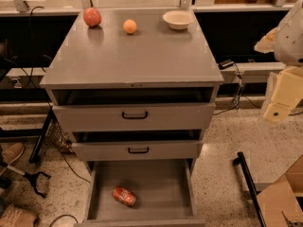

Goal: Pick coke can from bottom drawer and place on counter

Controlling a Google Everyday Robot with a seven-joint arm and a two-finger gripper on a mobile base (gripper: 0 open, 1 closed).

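Counter (132, 56): apple (92, 17) at far left, orange (129, 26) to its right, bowl (178, 19) at far right.
Bottom drawer (156, 183): pulled open, near front cut off by the frame.
Coke can (124, 196): on the drawer floor, near left; on its side, long axis running far-left to near-right.
Tool (277, 109): right of the cabinet, hanging downward above counter level; arm cut off at the frame edge; spread or pressed together, cannot tell.

Deep grey bottom drawer (156, 178) stands pulled out, open from above; 2 shallower grey drawers (94, 119), partly out, overhang its rear. Small red coke can (124, 196) lies front-left, apart from the walls. On the flat grey counter (137, 56), round red apple (92, 17), small orange fruit (129, 26) and pale shallow bowl (177, 19) line the back; the front is bare. Cream-coloured gripper (279, 103) hangs right of the cabinet.
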